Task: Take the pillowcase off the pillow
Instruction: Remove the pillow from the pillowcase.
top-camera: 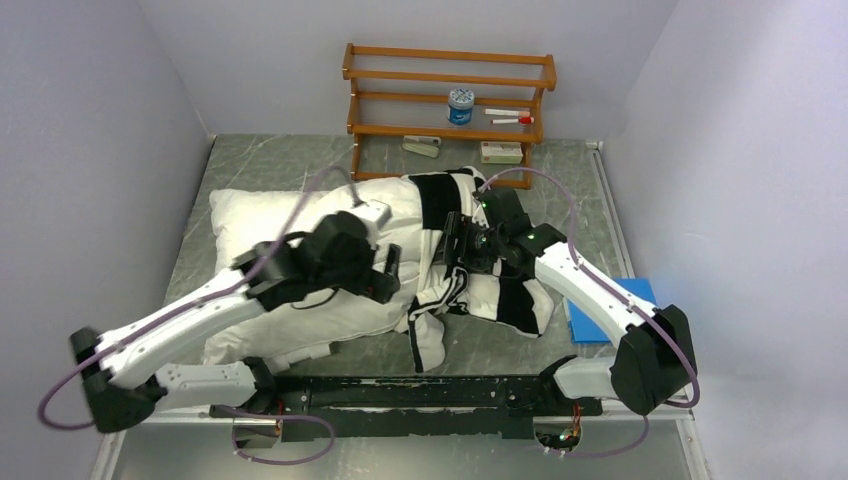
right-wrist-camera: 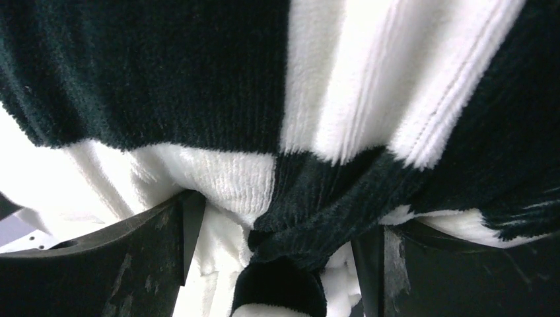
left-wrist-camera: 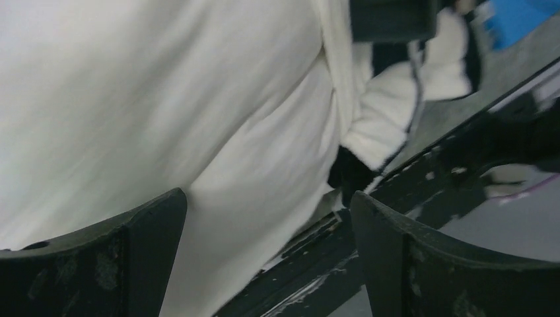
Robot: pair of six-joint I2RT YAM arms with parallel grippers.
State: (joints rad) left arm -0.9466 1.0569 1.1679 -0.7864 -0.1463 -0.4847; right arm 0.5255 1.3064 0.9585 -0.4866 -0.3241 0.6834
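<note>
The white pillow (top-camera: 260, 215) lies across the left and middle of the table. The black-and-white checkered pillowcase (top-camera: 505, 290) is bunched over its right end, with a striped edge hanging toward the front. My left gripper (top-camera: 388, 272) is open over the pillow's front right part. In the left wrist view its jaws (left-wrist-camera: 267, 218) stand wide apart with nothing between them, above the pillow (left-wrist-camera: 165, 99) and near the pillowcase edge (left-wrist-camera: 383, 132). My right gripper (top-camera: 455, 245) is pressed into the pillowcase. In the right wrist view its jaws (right-wrist-camera: 277, 224) stand wide apart around a bunched fold of pillowcase (right-wrist-camera: 165, 66).
A blue flat pad (top-camera: 600, 310) lies on the table under my right arm, and it shows in the left wrist view (left-wrist-camera: 515, 20). A wooden shelf (top-camera: 450, 100) with small items stands at the back wall. A black rail (top-camera: 420, 390) runs along the near edge.
</note>
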